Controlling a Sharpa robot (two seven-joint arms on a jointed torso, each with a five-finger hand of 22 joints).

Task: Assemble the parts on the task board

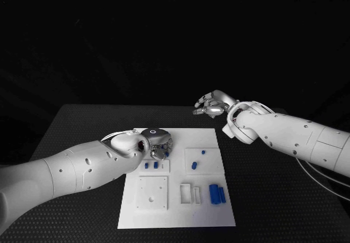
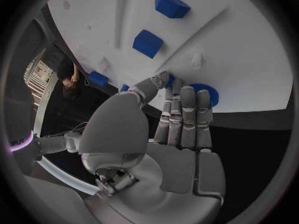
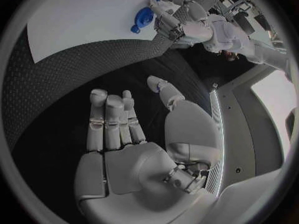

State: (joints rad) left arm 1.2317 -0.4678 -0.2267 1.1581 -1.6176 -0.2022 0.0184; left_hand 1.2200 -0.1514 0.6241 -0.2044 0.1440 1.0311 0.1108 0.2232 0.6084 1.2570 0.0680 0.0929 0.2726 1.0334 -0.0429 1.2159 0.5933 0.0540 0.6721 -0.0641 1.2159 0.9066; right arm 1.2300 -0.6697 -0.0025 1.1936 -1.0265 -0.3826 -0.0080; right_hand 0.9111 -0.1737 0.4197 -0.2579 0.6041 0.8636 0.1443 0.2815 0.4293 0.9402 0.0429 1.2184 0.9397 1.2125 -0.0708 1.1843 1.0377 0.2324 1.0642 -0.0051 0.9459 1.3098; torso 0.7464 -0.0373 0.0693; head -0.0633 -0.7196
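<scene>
Left hand [image 1: 155,143] is down at the far left corner of the task board [image 1: 206,208], fingers [image 2: 187,119] held straight and close together, tips pressing onto a round blue toothed part [image 2: 207,93] that sits right under them at the board's edge. Whether that gear-like piece is actually pinched or just touched, I cannot tell; the thumb curls in beside the fingers, but the contact is hidden. Just beyond the fingertips, two small blue blocks [image 1: 151,165] stand in their plate, and farther out from the fingers a blue peg [image 1: 194,165] lies in its own recess, with a pair of long blue pieces [image 1: 216,194] side by side toward the near edge. Right hand [image 1: 213,105] hangs high off the board over the black surface [image 1: 80,126], fingers [image 3: 112,117] close together and relaxed, holding nothing. By the look of it, the step in hand is picking up or seating the round part. Next move likely calls for a firm pinch from thumb and fingers on its rim, then a clean lift without nudging the blocks just past the fingertips.
</scene>
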